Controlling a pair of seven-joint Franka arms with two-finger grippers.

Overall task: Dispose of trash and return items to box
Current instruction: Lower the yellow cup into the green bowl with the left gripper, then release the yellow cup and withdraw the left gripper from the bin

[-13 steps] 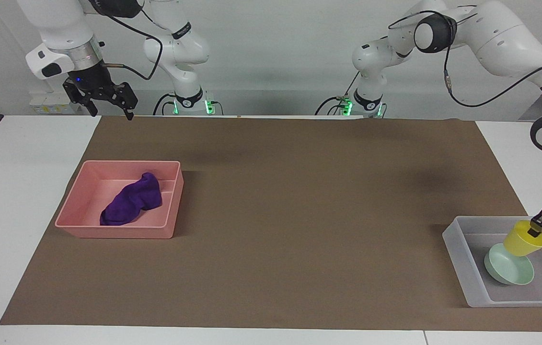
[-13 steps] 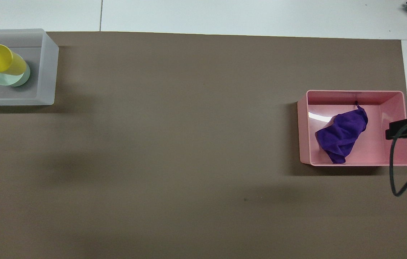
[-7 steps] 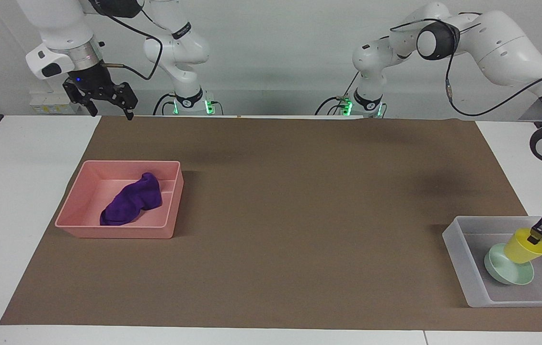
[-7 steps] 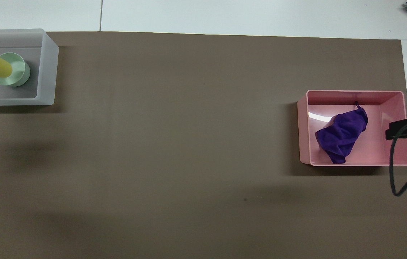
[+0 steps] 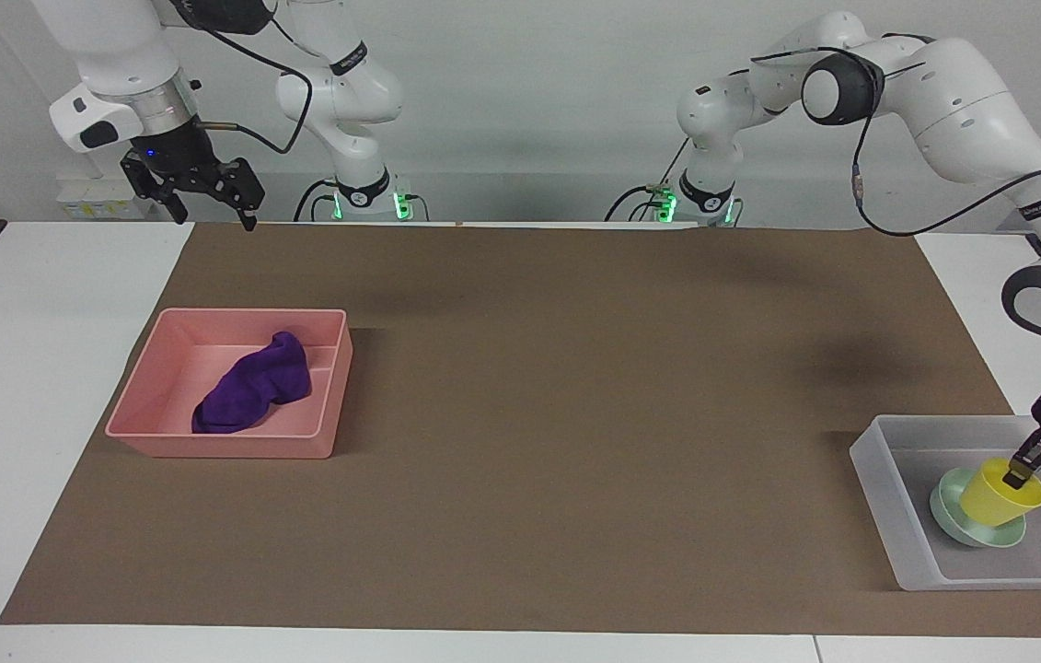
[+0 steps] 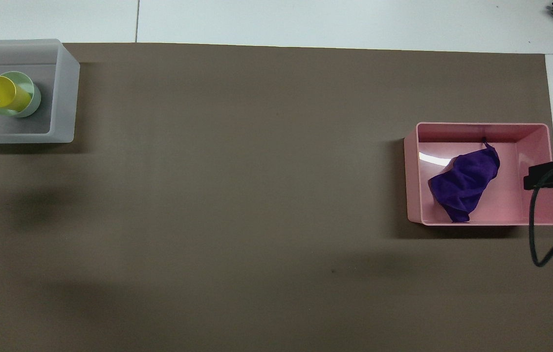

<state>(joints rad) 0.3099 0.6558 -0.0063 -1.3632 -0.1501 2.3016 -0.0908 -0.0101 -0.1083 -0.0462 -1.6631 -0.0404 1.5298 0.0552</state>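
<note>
Tilted yellow cup (image 5: 1001, 497) sits in mint bowl (image 5: 966, 527) inside frosted box (image 5: 879, 479).

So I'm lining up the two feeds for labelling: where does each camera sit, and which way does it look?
Facing view: high across the table, looking at the robots; both arms show, the left claw gripping the yellow cup over the mint bowl, the right claw waiting.
Overhead view: above the robots' end, looking steeply down; only the claws' tips show.
Shared: the frosted box, the pink tray with the purple rag, half a turn apart.
</note>
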